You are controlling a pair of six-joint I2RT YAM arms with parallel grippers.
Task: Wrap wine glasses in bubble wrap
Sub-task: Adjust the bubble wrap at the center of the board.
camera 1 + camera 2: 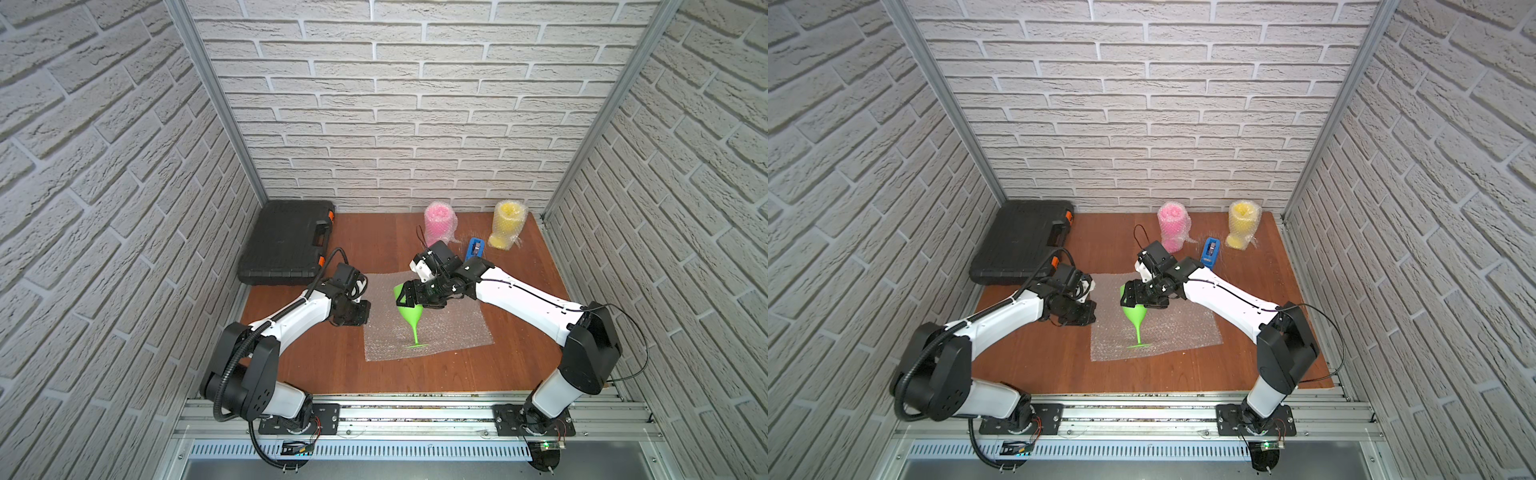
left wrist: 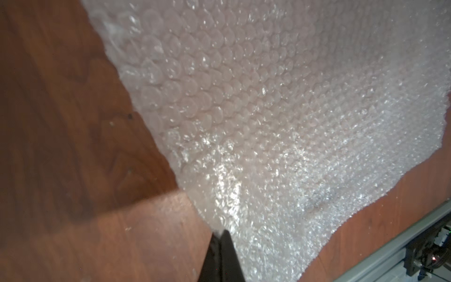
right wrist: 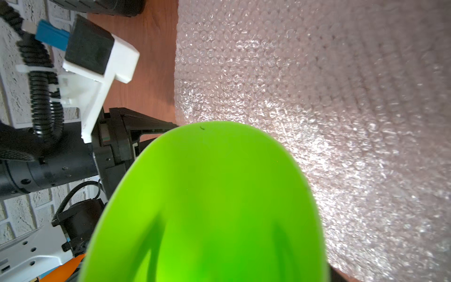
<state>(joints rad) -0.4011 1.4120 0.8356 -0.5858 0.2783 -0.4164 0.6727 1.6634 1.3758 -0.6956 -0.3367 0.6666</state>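
We log right gripper [image 1: 406,293] clamped on green goblet [image 1: 411,316] bowl, goblet tilted, foot on bubble wrap [image 1: 451,328] at tabletop [image 1: 519,361] centre; left gripper [image 2: 220,233] pinched together on the wrap's left edge

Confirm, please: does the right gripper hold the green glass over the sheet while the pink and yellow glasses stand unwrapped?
No: both top views show the pink glass and yellow glass wrapped. The right gripper does hold the green glass over the sheet.

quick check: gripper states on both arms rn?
left gripper: closed, pinching the edge of the bubble wrap sheet.
right gripper: closed on the bowl of the green goblet.
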